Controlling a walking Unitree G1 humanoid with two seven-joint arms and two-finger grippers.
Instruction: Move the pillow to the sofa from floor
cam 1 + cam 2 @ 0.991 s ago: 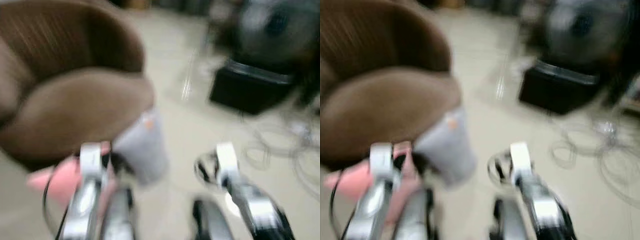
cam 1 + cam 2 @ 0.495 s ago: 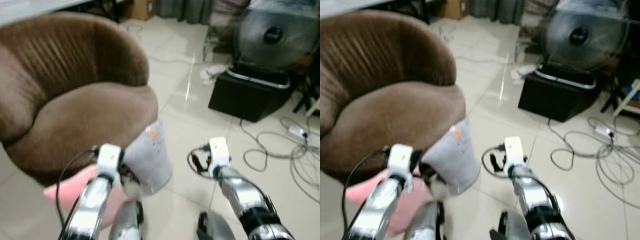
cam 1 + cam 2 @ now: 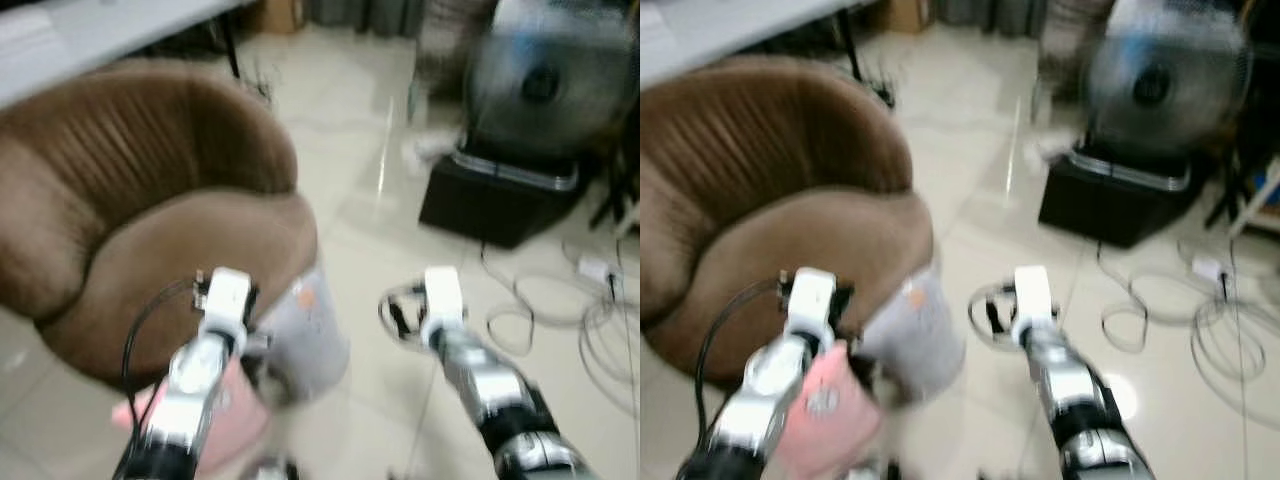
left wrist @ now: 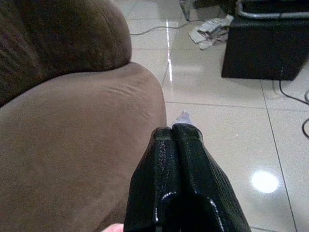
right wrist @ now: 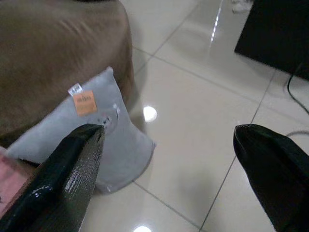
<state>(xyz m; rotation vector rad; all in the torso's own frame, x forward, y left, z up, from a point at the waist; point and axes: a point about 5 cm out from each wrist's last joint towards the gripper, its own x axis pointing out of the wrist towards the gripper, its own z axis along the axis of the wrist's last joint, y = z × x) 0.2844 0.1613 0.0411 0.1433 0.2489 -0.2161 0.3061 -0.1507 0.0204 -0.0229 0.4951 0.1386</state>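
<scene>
A grey pillow (image 3: 312, 335) with an orange tag stands on the tiled floor, leaning against the front of the brown sofa (image 3: 150, 200). Beside it, under my left arm (image 3: 205, 360), lies a pink pillow (image 3: 825, 412). My left gripper (image 4: 176, 131) is shut, with its fingers pressed together and nothing seen between them. It is held in front of the sofa seat (image 4: 72, 135), just above the grey pillow's tip (image 4: 183, 116). My right gripper (image 5: 169, 130) is wide open above the floor, to the right of the grey pillow (image 5: 96, 133).
A standing fan (image 3: 545, 80) on a black box (image 3: 500, 195) stands at the back right. Loose cables (image 3: 590, 310) run over the floor beside it. Crumpled paper (image 4: 210, 31) lies near the box. A white table edge (image 3: 80, 35) runs behind the sofa.
The whole picture has shifted and is blurred again, so the camera moved. Both arms have moved up before the sofa, with the left wrist slightly higher.
</scene>
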